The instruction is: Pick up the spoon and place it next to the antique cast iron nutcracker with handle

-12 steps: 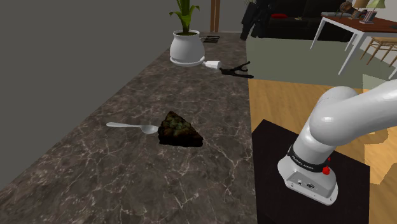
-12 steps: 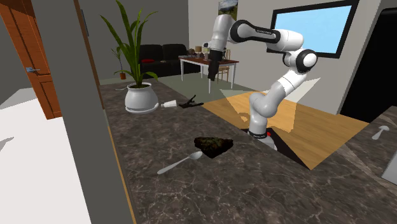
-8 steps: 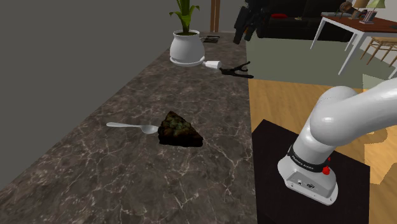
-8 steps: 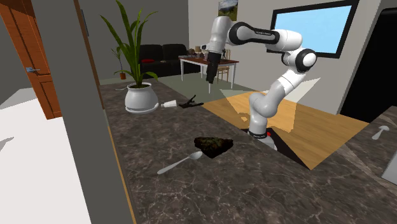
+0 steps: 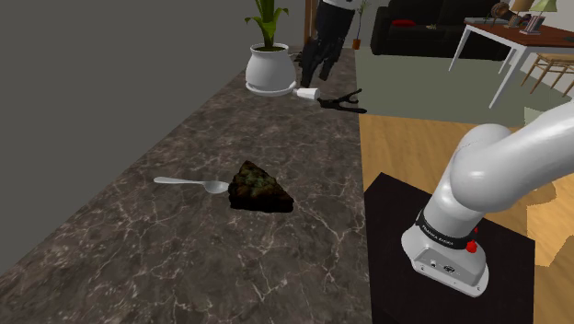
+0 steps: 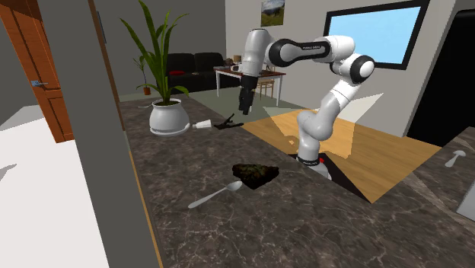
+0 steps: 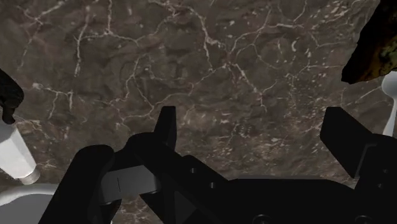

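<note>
A silver spoon (image 5: pixel 189 183) (image 6: pixel 215 195) lies flat on the dark marble counter (image 5: pixel 138 267), its bowl close beside a dark wedge-shaped block (image 5: pixel 260 188) (image 6: pixel 254 174). The black nutcracker with a white handle (image 5: pixel 331 98) (image 6: pixel 221 122) rests at the counter's far end near a white plant pot (image 5: pixel 269 69). My gripper (image 5: pixel 308 78) (image 6: pixel 243 111) hangs in the air over that far end, far from the spoon. In the wrist view my gripper (image 7: pixel 254 137) is open over bare marble, with the spoon's bowl (image 7: pixel 389 95) off to one side and the nutcracker's white handle (image 7: pixel 14 149) to the other.
The potted plant (image 6: pixel 169 118) stands at the counter's far end. A grey wall runs along the shoulder view's left of the counter. My stand (image 5: pixel 441 276) is at the lower right, with wooden floor, a sofa and a table (image 5: pixel 506 37) beyond.
The arm has swung down and towards the shoulder view's left, bringing the gripper from over the room to above the counter's far end near the nutcracker. The spoon has not moved.
</note>
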`<action>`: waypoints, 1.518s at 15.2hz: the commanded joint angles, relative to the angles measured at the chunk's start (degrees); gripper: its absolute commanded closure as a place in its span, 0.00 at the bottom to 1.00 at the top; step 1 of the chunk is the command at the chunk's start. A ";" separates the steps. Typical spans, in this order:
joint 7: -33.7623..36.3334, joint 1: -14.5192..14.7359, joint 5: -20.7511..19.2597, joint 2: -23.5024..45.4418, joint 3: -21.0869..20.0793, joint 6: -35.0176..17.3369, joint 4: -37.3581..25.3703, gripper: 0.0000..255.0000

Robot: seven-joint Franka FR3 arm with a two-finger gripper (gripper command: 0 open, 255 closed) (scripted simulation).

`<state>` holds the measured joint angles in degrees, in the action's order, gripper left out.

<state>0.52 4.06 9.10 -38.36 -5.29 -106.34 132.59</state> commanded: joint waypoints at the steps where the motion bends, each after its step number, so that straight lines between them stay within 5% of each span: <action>1: 1.37 0.81 0.81 2.55 -1.93 -2.33 -0.59 0.00; 13: 9.75 4.02 1.15 20.41 -13.01 -15.38 -7.12 0.00; 23: 19.99 6.77 -7.41 39.32 -20.59 -22.23 -19.23 0.00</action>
<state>18.64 10.20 3.33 -1.71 -24.98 -127.92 115.29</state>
